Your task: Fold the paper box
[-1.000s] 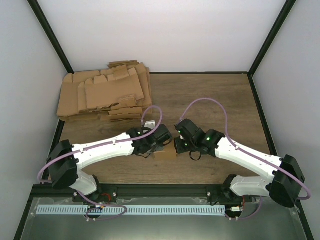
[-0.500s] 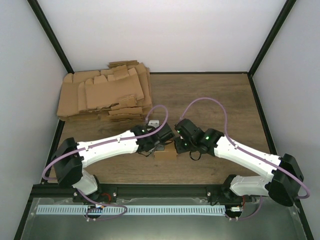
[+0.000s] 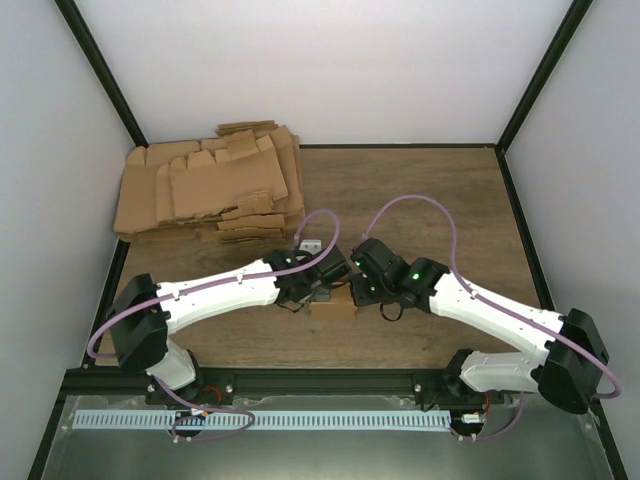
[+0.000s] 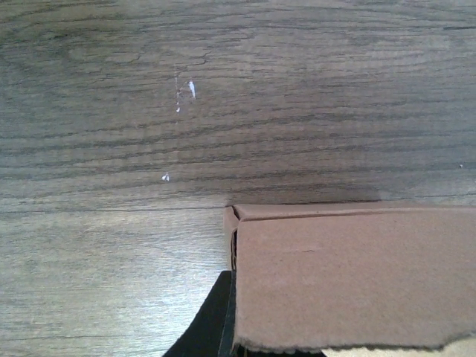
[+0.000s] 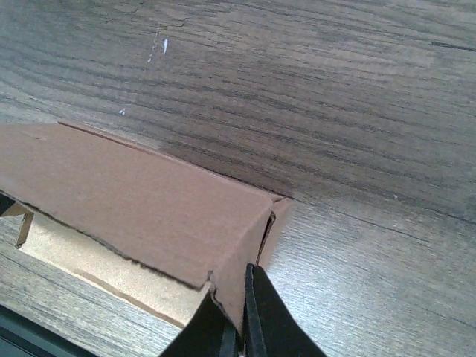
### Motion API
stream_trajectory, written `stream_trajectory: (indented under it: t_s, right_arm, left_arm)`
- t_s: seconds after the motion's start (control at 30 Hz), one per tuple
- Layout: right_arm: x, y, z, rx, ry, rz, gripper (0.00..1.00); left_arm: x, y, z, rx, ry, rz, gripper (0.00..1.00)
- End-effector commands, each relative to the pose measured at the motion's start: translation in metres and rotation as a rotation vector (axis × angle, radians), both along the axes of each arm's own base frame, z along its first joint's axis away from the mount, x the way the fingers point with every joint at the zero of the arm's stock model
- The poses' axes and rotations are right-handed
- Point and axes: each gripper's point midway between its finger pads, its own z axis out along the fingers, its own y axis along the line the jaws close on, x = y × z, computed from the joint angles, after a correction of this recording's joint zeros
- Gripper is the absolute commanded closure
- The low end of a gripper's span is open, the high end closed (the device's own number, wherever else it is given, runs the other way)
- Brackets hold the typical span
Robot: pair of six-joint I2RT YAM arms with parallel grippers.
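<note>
The paper box (image 3: pixel 332 308) is a small brown carton on the wooden table between my two grippers. My left gripper (image 3: pixel 325 288) is at its left end. In the left wrist view one black finger (image 4: pixel 210 323) lies flat against the outside of the box's (image 4: pixel 349 275) end wall, and the other finger is hidden behind the cardboard. My right gripper (image 3: pixel 360 290) is at the right end. In the right wrist view its gripper (image 5: pixel 242 301) pinches the box's (image 5: pixel 141 201) end wall at the corner, with a top panel folded over and a lighter inner panel showing below.
A big untidy pile of flat brown cardboard blanks (image 3: pixel 210 190) lies at the back left of the table. Black frame posts and white walls close in the sides and back. The arms' purple cables loop above the box.
My left arm has shifted a little to the right, closing in on the box's left end. The right arm and the box have hardly moved.
</note>
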Motion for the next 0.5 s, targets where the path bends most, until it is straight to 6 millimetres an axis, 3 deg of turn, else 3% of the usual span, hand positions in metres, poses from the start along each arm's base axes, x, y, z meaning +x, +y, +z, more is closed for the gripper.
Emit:
stream_trajectory:
  t_s: [0.0, 0.1, 0.47]
  right_arm:
    - [-0.001, 0.010, 0.022, 0.105, -0.018, -0.031, 0.99]
    - [-0.004, 0.016, 0.024, 0.143, 0.005, -0.028, 0.99]
    - [-0.013, 0.013, -0.003, 0.090, 0.130, -0.090, 0.99]
  left_arm:
    - [-0.022, 0.008, -0.031, 0.054, 0.124, -0.040, 0.96]
    - [-0.022, 0.006, -0.033, 0.043, 0.127, -0.041, 0.96]
    - [-0.023, 0.007, -0.033, 0.032, 0.126, -0.024, 0.96]
